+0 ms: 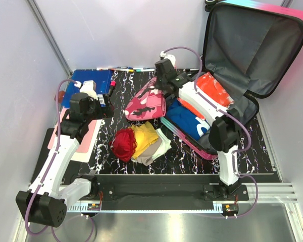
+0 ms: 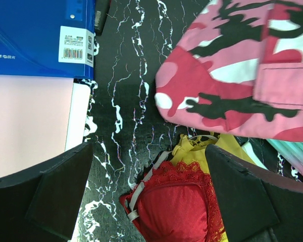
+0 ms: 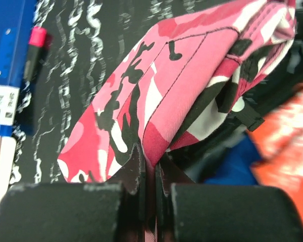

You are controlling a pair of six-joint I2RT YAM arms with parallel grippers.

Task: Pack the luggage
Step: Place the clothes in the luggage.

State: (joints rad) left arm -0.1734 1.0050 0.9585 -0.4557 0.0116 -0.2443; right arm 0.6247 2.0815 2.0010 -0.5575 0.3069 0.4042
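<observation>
While the right gripper (image 3: 149,174) was pinched shut on an edge of the pink camouflage cloth (image 3: 156,96), the left gripper (image 2: 149,194) hung wide open, holding nothing, above the red bra (image 2: 174,212). The luggage (image 1: 252,45) lay open at the far right, lid upright, just beside the cloth.

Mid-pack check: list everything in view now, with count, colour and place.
luggage: 1, pink-teal, open, back right
orange garment: 1, orange, inside luggage
blue garment: 1, blue, inside luggage
camouflage garment: 1, pink, left of luggage
red lace garment: 1, red, near centre
yellow garment: 1, yellow, against red lace garment
pale garments: count unclear, beige-white, under yellow garment
blue folder: 1, blue, back left
pink sheet: 1, pink, beside blue folder
markers: several, mixed, back edge
left gripper: 1, black, open above red lace garment
right gripper: 1, black, shut on camouflage garment
</observation>
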